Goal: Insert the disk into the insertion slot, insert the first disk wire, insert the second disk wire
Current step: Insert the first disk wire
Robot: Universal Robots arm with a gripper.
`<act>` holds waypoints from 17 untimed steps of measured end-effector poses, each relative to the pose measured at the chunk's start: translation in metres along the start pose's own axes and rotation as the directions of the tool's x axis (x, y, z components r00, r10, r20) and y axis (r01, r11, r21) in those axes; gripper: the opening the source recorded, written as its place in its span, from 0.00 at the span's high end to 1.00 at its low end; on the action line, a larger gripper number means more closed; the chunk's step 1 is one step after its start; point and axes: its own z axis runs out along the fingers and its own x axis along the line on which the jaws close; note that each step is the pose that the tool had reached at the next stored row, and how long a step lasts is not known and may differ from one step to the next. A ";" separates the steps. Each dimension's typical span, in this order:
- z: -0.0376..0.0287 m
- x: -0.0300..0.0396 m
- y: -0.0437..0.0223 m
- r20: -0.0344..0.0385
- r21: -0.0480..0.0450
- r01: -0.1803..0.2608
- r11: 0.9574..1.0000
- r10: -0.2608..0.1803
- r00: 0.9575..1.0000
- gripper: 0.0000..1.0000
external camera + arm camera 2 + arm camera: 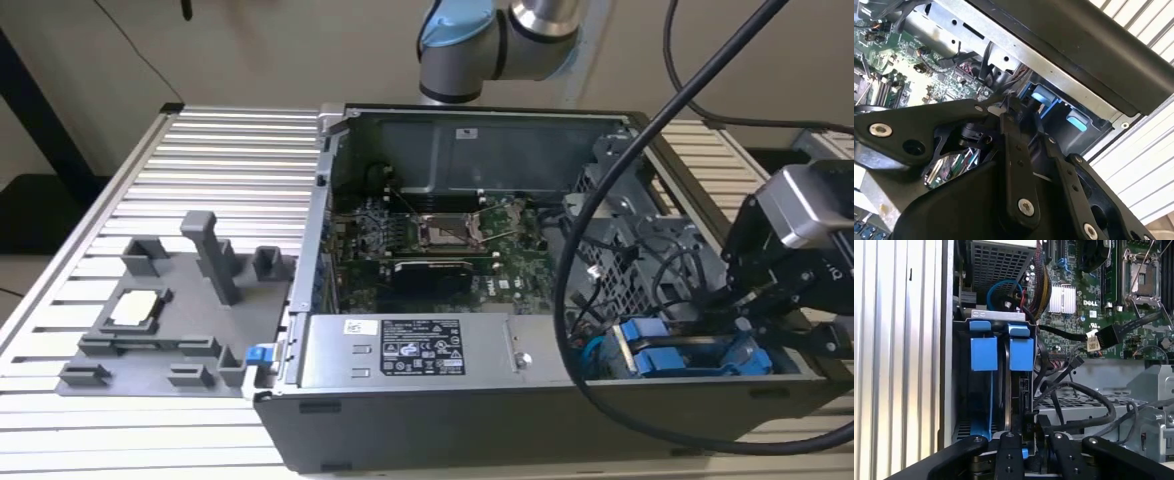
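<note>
The disk (pixel 1016 395) stands on its edge inside the insertion slot (pixel 994 315). The slot is in a corner of the open computer case (pixel 400 430), at the exterior view's right. Two blue tabs (pixel 1021 352) show at one end of the slot. The gripper (pixel 1026 437) is at the other end of the disk, very near it. I cannot tell if it touches the disk, but it is part open. Thick black wires (pixel 1089 405) curl just beside the gripper. The green motherboard (pixel 1079 300) lies past the slot, deeper in the case.
</note>
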 end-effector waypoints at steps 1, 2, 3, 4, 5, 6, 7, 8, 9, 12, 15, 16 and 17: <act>-0.0030 -0.0007 0.0002 0.000 0.000 0.000 1.000 0.000 1.000 0.73; -0.0057 -0.0012 0.0004 0.000 0.000 0.000 1.000 0.000 1.000 0.73; -0.0085 -0.0019 0.0006 0.000 0.000 0.000 1.000 0.000 1.000 0.73; -0.0109 -0.0024 0.0008 -0.001 0.000 0.000 1.000 0.000 1.000 0.73; -0.0127 -0.0027 0.0010 0.000 0.000 0.000 1.000 0.000 1.000 0.73; -0.0145 -0.0031 0.0011 0.000 0.000 0.000 1.000 0.000 1.000 0.73; -0.0161 -0.0035 0.0012 0.000 0.000 0.000 1.000 0.000 1.000 0.73; -0.0177 -0.0038 0.0014 0.000 0.000 0.000 1.000 0.000 1.000 0.73; -0.0196 -0.0042 0.0015 -0.001 0.000 0.000 1.000 0.000 1.000 0.73; -0.0258 -0.0056 0.0020 -0.001 0.000 0.000 1.000 0.000 1.000 0.73; -0.0294 -0.0064 0.0022 -0.001 0.000 0.000 1.000 0.000 1.000 0.73; -0.0304 -0.0066 0.0023 -0.001 0.000 0.000 1.000 0.000 1.000 0.73; -0.0315 -0.0069 0.0024 -0.001 0.000 0.000 1.000 0.000 1.000 0.73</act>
